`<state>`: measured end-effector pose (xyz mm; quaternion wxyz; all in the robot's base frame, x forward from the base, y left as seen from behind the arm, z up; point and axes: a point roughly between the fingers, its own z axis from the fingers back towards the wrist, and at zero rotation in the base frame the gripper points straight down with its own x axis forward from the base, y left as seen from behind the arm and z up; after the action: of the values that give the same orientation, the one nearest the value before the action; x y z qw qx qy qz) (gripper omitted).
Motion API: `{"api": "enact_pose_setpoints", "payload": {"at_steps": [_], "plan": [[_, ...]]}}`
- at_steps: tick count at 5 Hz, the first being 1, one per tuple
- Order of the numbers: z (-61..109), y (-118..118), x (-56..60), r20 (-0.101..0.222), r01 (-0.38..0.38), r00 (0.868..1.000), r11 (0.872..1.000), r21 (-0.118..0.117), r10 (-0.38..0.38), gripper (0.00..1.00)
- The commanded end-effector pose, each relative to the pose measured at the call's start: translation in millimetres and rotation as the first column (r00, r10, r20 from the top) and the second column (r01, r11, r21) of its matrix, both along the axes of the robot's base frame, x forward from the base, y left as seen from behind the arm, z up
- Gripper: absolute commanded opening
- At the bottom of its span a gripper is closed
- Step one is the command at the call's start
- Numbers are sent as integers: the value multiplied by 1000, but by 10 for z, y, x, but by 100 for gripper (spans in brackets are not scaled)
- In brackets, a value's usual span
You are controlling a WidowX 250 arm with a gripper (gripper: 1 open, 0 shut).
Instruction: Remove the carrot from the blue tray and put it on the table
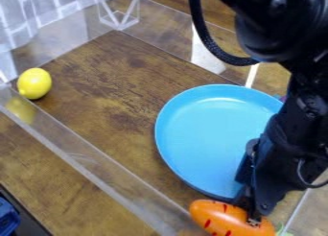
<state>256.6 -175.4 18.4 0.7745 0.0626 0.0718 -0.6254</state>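
The gripper (260, 217) was pointed down onto the right part of the carrot (220, 217); whether its jaws were apart could not be told (they were hidden in black); the carrot was seen on the table (115, 82), just outside the blue tray (205, 134).

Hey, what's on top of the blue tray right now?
Nothing on the visible part of the blue tray; the carrot lies off it on the table. The arm covers its right edge.
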Motion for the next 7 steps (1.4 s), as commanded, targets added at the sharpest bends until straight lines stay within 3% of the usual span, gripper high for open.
{"api": "enact_pose_setpoints", "payload": {"at_steps": [1,2,3,5,7], "plan": [[-91,3,-154,-95,-10,995,1000,28,12,100],[-95,-1,-195,-111,-27,993,999,29,30,100],[-101,-2,-233,-120,-47,992,999,27,50,0],[81,158,-113,-117,-193,973,980,48,198,0],[361,374,20,-113,-313,941,948,64,319,0]]}}
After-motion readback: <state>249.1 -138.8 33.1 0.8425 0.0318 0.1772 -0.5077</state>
